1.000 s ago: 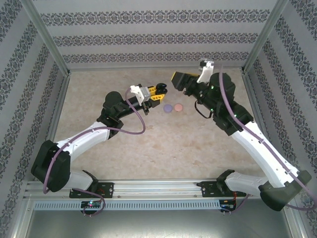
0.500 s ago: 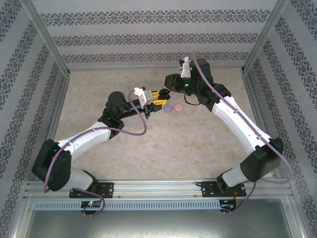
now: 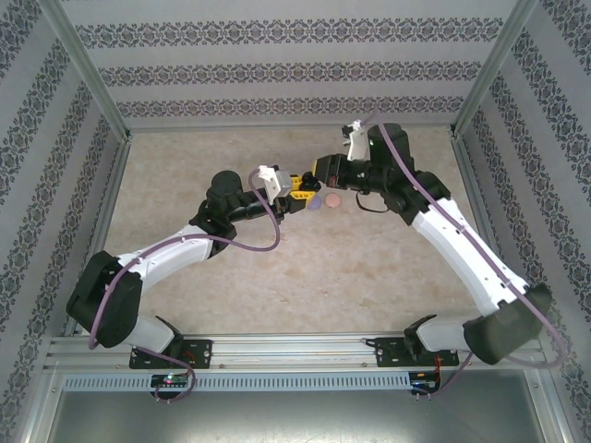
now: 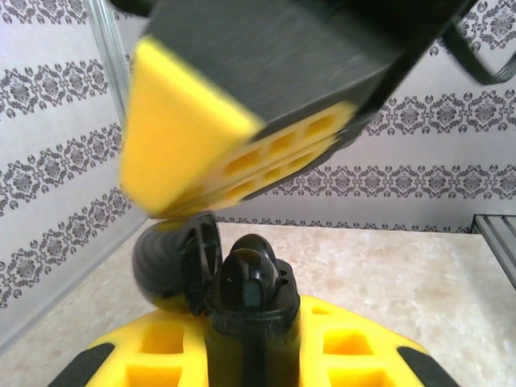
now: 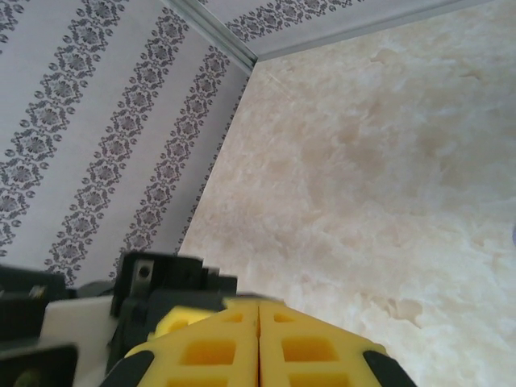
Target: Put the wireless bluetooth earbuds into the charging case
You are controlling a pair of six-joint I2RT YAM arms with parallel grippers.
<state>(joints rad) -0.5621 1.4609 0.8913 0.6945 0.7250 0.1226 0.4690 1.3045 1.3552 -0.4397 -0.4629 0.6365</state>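
My left gripper (image 3: 297, 187) hangs above the middle of the table, shut on a black charging case (image 4: 242, 355). The case stands upright between the yellow fingers. Its round lid (image 4: 173, 266) is swung open to the left, and a black earbud (image 4: 251, 278) pokes out of the top. My right gripper (image 3: 319, 173) sits just above and beside the case, shut, its yellow fingertips (image 5: 260, 310) pressed together with nothing visible between them. One of its fingers (image 4: 185, 145) looms right over the open lid in the left wrist view.
A closed lilac round case (image 3: 315, 202) and a closed pinkish round case (image 3: 334, 198) lie side by side on the marble tabletop (image 3: 305, 268), just below the two grippers. Patterned walls and a metal frame (image 3: 102, 101) enclose the table.
The right arm swung left and down to the left gripper, and its jaws went from open to shut. The left gripper shifted slightly right with the black case.
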